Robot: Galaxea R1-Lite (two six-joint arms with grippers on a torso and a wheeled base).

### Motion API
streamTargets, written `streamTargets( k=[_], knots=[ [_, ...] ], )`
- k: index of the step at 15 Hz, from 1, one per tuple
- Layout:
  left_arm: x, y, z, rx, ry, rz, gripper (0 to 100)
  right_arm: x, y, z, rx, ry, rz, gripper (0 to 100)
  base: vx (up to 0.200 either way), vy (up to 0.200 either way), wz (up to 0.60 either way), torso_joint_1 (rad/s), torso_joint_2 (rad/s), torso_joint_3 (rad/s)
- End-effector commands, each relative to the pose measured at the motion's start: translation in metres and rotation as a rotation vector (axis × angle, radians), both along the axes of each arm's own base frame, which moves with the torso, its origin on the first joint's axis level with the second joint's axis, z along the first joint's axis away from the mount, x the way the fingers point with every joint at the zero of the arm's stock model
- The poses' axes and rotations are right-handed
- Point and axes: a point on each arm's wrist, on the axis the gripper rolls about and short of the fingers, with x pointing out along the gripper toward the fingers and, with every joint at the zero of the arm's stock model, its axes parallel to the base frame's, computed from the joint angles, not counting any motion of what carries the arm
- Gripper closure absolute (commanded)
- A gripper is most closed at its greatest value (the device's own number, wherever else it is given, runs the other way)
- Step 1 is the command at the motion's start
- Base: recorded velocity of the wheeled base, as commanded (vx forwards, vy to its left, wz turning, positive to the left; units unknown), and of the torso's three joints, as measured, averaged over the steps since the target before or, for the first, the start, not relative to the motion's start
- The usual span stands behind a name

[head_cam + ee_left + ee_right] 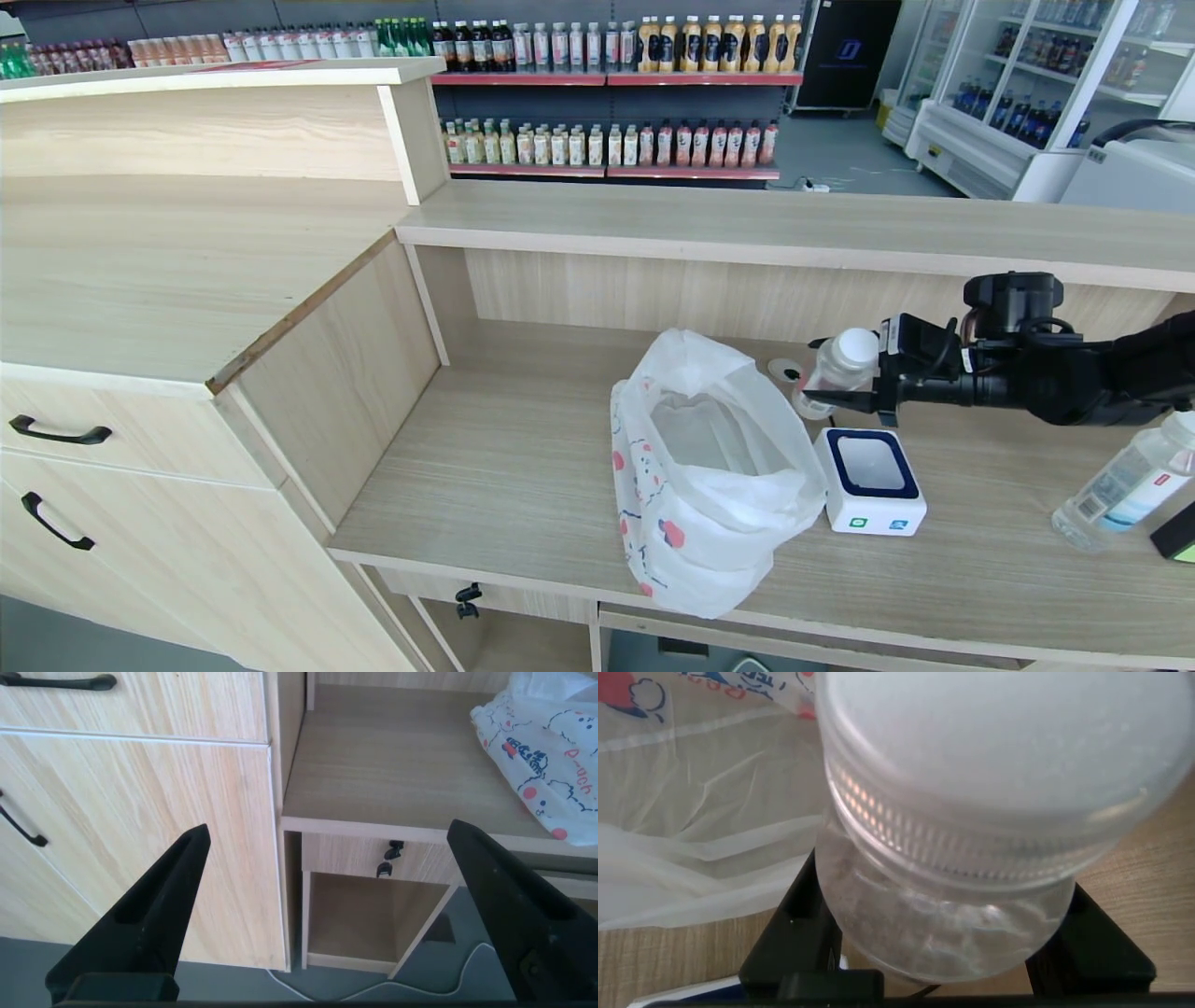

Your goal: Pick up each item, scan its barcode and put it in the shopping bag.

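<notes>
My right gripper is shut on a clear bottle with a white cap, held in the air just above the white barcode scanner and right of the shopping bag. Up close, the bottle sits between the dark fingers, with the bag behind it. The white printed bag stands open on the counter. A second clear bottle stands at the right edge. My left gripper hangs open low beside the cabinet, the bag far off.
The wooden counter sits in a recess under a raised ledge. A drawer cabinet stands to the left. A dark object with a green patch lies at the right edge. Store shelves of bottles stand behind.
</notes>
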Motion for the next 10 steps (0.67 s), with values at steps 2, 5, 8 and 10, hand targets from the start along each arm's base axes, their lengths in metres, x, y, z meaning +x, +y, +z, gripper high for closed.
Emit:
streamTargets(
  k=[2,5,8,10],
  knots=[
    [0.0,0.0,0.0,0.0,0.001,0.0,0,-0.001,-0.001,-0.002,0.0,0.02,-0.001,100,0.0,0.0,0.0,0.0,0.0,0.0],
    [0.0,0.0,0.0,0.0,0.001,0.0,0,-0.001,-0.001,0.0,-0.002,0.013,0.0,100,0.0,0.0,0.0,0.0,0.0,0.0],
    [0.0,0.0,0.0,0.0,0.001,0.0,0,-0.003,-0.003,0.004,-0.006,-0.001,-0.006,100,0.0,0.0,0.0,0.0,0.0,0.0],
    [0.0,0.0,0.0,0.0,0.001,0.0,0,-0.006,-0.004,0.011,-0.022,-0.035,-0.009,100,0.0,0.0,0.0,0.0,0.0,0.0]
  ],
)
